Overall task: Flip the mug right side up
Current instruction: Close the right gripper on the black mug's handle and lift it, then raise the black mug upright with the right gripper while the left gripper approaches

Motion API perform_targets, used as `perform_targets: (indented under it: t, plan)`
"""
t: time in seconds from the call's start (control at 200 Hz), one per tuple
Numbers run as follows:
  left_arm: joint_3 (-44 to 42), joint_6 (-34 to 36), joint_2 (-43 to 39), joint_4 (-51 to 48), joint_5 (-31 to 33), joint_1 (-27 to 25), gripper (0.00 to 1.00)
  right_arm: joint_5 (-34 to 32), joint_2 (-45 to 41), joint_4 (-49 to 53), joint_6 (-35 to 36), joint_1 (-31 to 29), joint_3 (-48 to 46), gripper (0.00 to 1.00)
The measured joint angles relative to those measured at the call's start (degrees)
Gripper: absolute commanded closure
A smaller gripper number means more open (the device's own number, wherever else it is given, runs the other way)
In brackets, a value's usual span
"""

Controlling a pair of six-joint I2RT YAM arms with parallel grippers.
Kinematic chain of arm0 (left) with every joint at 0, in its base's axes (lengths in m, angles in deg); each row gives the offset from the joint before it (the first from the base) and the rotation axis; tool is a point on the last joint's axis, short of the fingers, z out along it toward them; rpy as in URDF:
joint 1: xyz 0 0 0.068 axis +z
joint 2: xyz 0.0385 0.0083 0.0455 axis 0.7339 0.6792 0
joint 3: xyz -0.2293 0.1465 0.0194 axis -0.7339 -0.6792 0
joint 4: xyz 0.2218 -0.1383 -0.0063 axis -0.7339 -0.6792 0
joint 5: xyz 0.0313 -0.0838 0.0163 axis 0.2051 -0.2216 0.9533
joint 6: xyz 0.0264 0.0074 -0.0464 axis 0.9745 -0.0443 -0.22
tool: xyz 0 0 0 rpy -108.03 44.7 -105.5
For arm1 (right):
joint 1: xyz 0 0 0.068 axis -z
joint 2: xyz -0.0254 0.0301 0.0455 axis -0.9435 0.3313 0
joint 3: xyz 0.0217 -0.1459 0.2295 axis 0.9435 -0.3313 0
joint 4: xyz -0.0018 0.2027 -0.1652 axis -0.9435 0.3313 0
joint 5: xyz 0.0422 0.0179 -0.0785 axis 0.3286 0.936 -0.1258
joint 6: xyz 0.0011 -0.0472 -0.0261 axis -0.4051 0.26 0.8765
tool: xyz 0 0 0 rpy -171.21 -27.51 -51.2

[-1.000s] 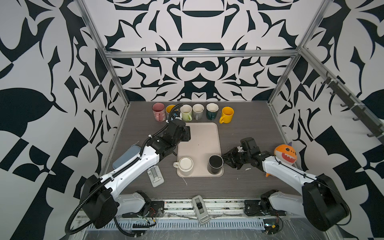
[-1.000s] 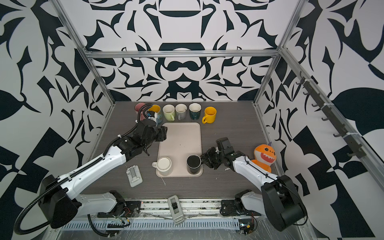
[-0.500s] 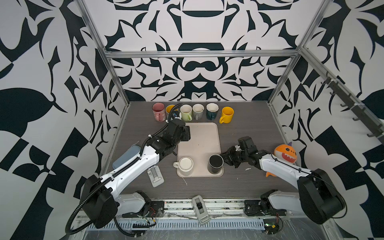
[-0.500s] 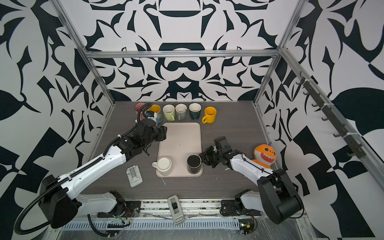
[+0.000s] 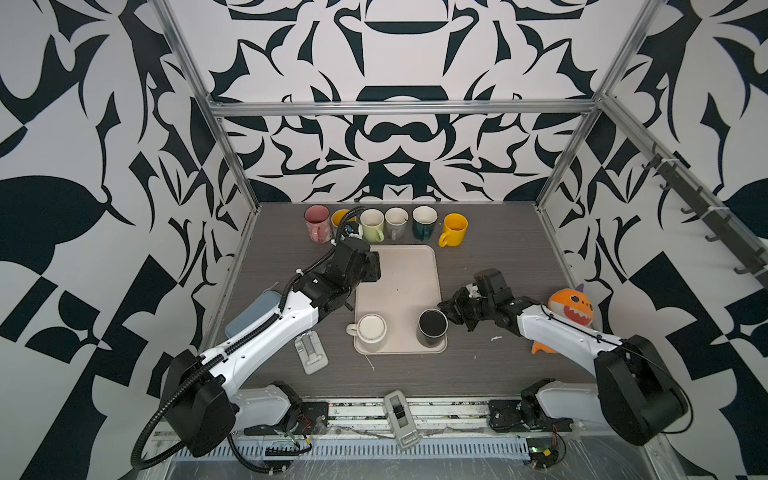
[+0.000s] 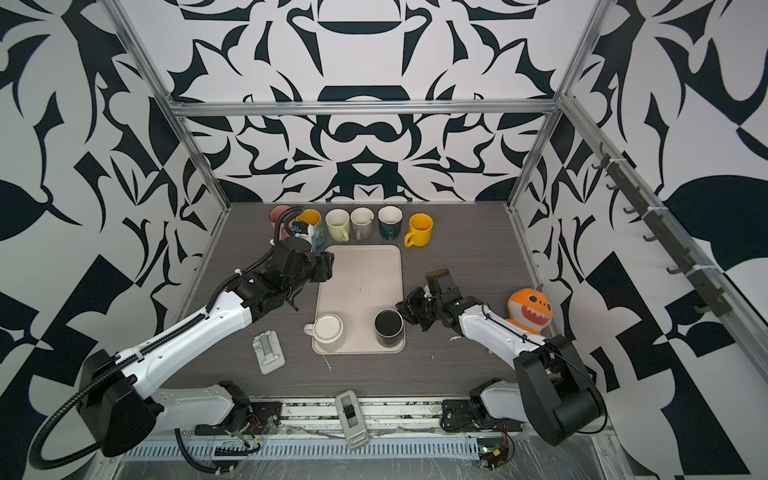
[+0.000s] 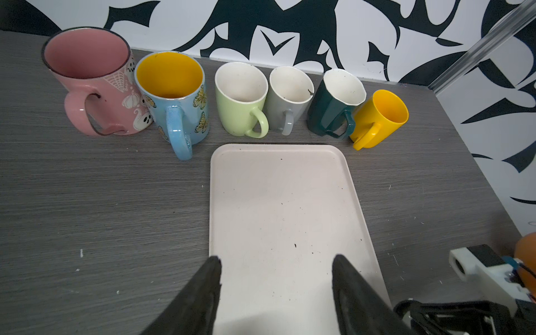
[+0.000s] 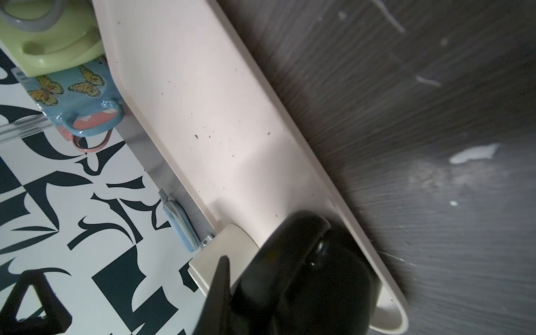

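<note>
Right wrist view alone shows right tool (image 5: 449,312) seemingly clamped on black mug (image 8: 333,284); left tool (image 7: 276,257) gapes.

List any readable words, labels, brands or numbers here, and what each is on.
None can be read.
The pink mug carries only drawings: a web, ghosts, a pumpkin.
The blue mug carries only butterflies.
Any label on the grey device at the front edge is too small to read.
</note>
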Motion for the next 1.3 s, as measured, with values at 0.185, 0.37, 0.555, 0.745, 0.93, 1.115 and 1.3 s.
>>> perform_targets:
  t: [0.185,0.37,0.555,0.745,0.93,1.115,1.3]
  plan:
    - [0.00,0.02,0.00,0.00,-0.42,0.09,0.36,-2.47,-2.64,2.03,6.27,-0.83,4.52,1.00]
    - [0.72,0.04,2.10,0.07,-0.92,0.11,0.36,-4.11,-3.80,1.03,10.27,-2.95,6.43,1.00]
    - [1.25,0.20,3.56,0.02,-1.57,0.15,0.36,-7.82,-3.78,1.31,15.21,-6.64,7.21,1.00]
    - [3.63,1.11,3.91,0.04,-3.17,0.76,0.38,-14.32,-3.78,3.72,24.37,-12.33,12.55,1.00]
    - [6.10,2.14,3.91,0.22,-9.77,3.87,0.38,-22.40,-3.78,5.84,36.54,-18.21,18.36,1.00]
    - [9.09,3.08,3.91,-0.02,-21.07,9.44,0.38,-32.11,-3.80,7.37,51.21,-24.41,21.35,1.00]
    - [15.76,6.51,3.93,-1.88,-31.15,11.34,0.37,-45.03,-3.54,6.73,68.54,-31.82,22.40,1.00]
